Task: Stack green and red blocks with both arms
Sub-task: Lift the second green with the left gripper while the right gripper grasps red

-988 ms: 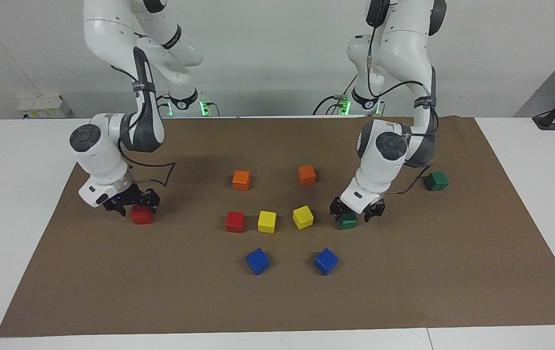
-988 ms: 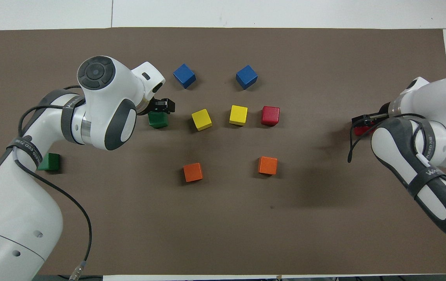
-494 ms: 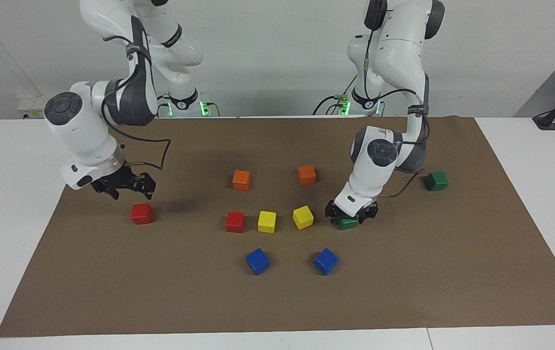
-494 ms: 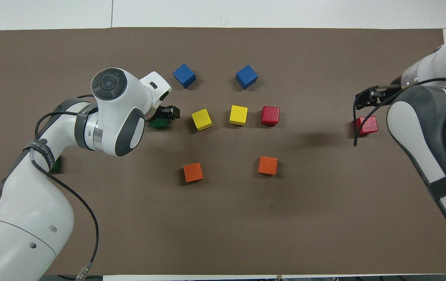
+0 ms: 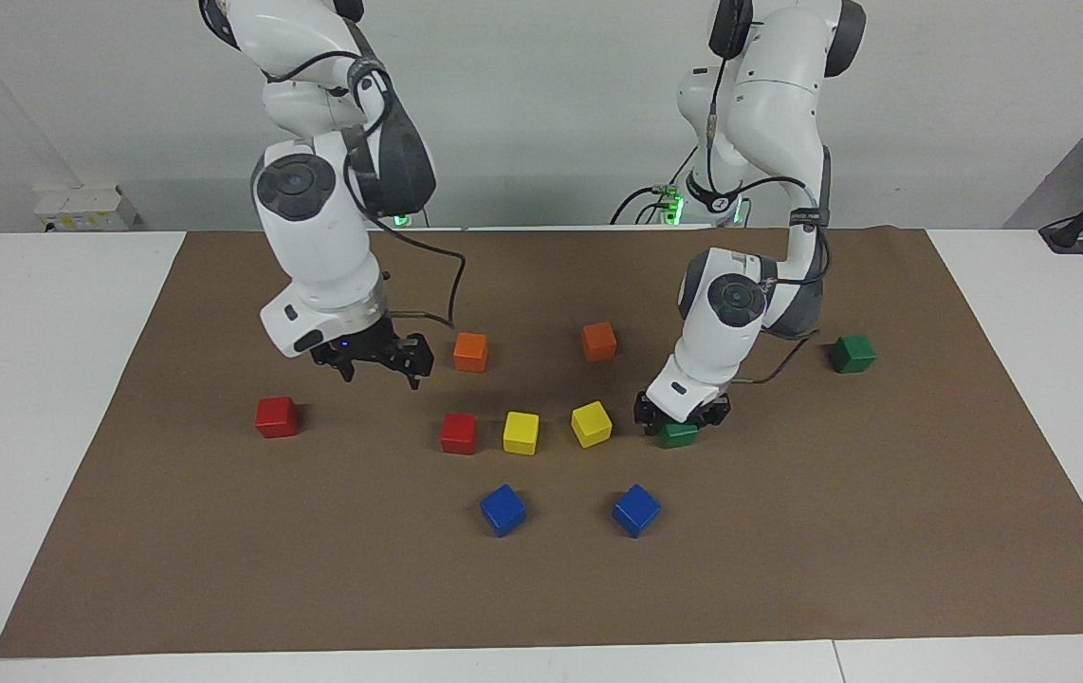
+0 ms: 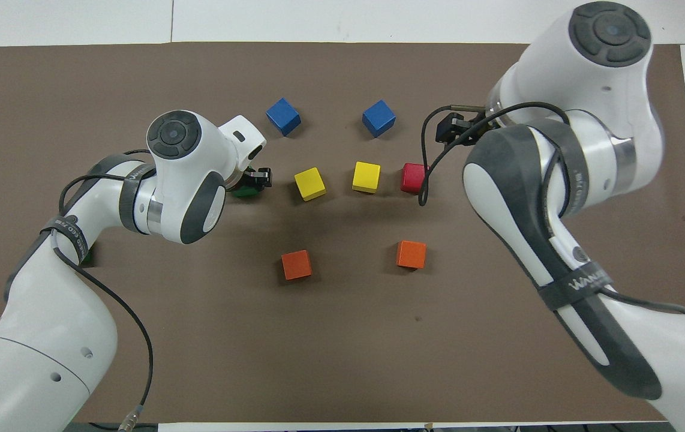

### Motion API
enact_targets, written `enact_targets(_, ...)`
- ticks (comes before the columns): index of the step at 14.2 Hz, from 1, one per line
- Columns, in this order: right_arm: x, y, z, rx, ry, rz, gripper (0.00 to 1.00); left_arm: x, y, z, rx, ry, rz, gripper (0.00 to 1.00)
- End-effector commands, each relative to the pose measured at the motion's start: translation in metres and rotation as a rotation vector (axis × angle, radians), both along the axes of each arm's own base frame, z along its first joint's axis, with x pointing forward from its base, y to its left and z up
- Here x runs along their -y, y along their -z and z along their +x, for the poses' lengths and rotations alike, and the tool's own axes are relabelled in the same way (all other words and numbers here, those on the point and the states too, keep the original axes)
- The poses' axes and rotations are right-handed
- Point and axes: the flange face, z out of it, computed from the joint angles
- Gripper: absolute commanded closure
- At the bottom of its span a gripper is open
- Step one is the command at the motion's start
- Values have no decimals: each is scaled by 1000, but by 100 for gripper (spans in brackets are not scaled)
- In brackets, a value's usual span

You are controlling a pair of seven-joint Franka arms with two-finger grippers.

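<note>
My left gripper is low on the mat, its fingers closing on a dark green block, which rests on the mat beside a yellow cube. In the overhead view the gripper covers most of that block. The second green block lies toward the left arm's end. My right gripper is open and empty, raised over the mat between two red blocks. One red block lies toward the right arm's end; the other sits in the middle row and shows in the overhead view.
Two orange cubes lie nearer to the robots than the middle row. Two yellow cubes sit between the middle red block and the green one between my left fingers. Two blue cubes lie farther out on the brown mat.
My right gripper left the red block at its end, rose and swung toward the middle. My left gripper sank lower and its fingers narrowed onto the green block.
</note>
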Motion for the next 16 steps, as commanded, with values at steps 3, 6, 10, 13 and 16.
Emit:
enact_targets(3,-42,29,20,16,25,-19,3,-5,-13,4,24,-15,20,100)
enact_targets(6,-41,45,23,58,19,-31,3,-31,-43,14,18,-62,14,100)
enact_targets(10,-38,66,19,42,14,-36,3,-98,-108,13,6,-155,5,100)
enact_targets(13,-39,89,9,51,-6,-31,3,-152,-135,7,-30,-126,13,100)
enact_targets(16,-34,98,1,36,-41,-38,2,-214,-143,-8,-45,-77,10,100)
